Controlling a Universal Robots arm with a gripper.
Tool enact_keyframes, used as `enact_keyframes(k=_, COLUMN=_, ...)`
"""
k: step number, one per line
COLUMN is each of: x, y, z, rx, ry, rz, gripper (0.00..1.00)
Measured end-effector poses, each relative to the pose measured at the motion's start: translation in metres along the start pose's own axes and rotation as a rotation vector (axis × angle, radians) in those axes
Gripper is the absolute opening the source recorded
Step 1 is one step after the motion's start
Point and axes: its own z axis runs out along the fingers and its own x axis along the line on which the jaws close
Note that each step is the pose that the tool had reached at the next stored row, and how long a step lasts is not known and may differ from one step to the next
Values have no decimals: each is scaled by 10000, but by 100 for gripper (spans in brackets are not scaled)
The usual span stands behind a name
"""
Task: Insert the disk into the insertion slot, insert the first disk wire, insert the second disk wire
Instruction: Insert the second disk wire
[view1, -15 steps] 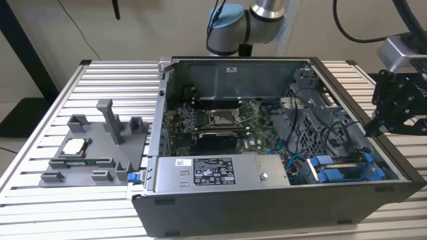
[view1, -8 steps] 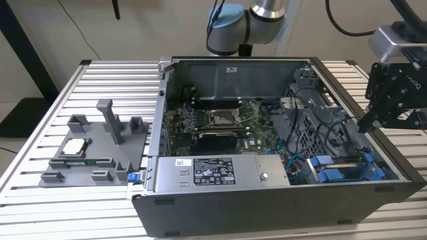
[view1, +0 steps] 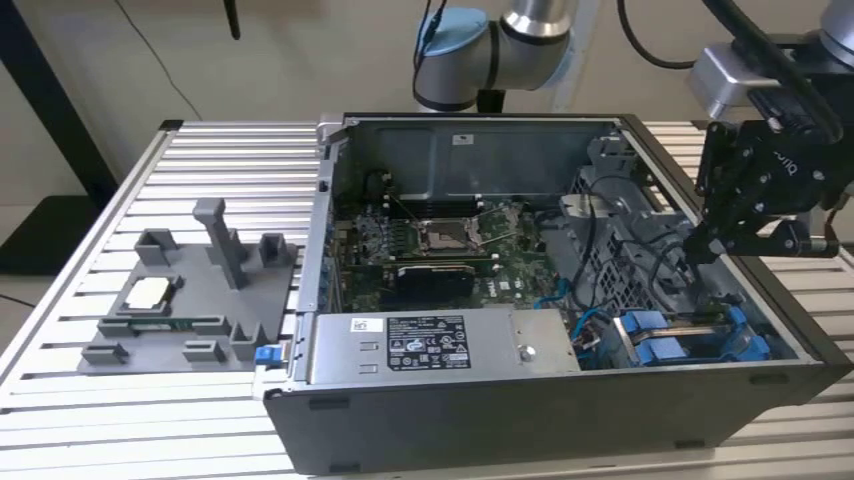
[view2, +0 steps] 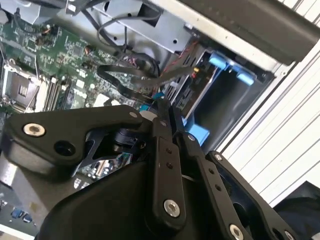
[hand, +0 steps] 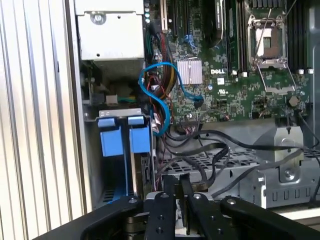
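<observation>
gripper (view1: 697, 248) hangs over open case (view1: 534, 420) at the exterior view's right; fingers (hand: 170, 189) closed together; disk (view1: 654, 345) in blue carrier sits upright in insertion slot (hand: 116, 116), lower right of exterior view, just below gripper; motherboard (view1: 427, 245) well apart toward frame centre

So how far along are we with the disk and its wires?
The disk looks seated in the slot, blue carrier showing. The gripper hovers shut beside it among loose black wires; whether it holds one is unclear. I can't see either wire plugged in yet.
</observation>
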Motion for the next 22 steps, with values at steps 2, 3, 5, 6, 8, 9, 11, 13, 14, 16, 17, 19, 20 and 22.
enact_keyframes(k=2, x=2, y=26, z=2, rx=10, ry=126, rz=-15, gripper=16)
enact_keyframes(k=3, x=2, y=31, z=2, rx=14, ry=206, rz=-26, gripper=16)
enact_keyframes(k=5, x=3, y=33, z=2, rx=24, ry=394, rz=-61, gripper=16)
enact_keyframes(k=6, x=4, y=34, z=2, rx=29, ry=476, rz=-75, gripper=16)
enact_keyframes(k=8, x=10, y=35, z=3, rx=32, ry=571, rz=-112, gripper=16)
enact_keyframes(k=9, x=14, y=35, z=2, rx=32, ry=605, rz=-134, gripper=16)
enact_keyframes(k=11, x=26, y=34, z=2, rx=30, ry=632, rz=-179, gripper=16)
enact_keyframes(k=13, x=44, y=33, z=13, rx=55, ry=626, rz=-219, gripper=16)
enact_keyframes(k=14, x=54, y=33, z=19, rx=73, ry=626, rz=-236, gripper=16)
enact_keyframes(k=16, x=75, y=33, z=33, rx=101, ry=624, rz=-265, gripper=16)
enact_keyframes(k=17, x=88, y=34, z=41, rx=111, ry=622, rz=-276, gripper=16)
enact_keyframes(k=19, x=107, y=36, z=60, rx=133, ry=619, rz=-298, gripper=16)
enact_keyframes(k=20, x=114, y=38, z=71, rx=142, ry=619, rz=-312, gripper=16)
enact_keyframes(k=22, x=122, y=46, z=98, rx=184, ry=619, rz=-341, gripper=16)
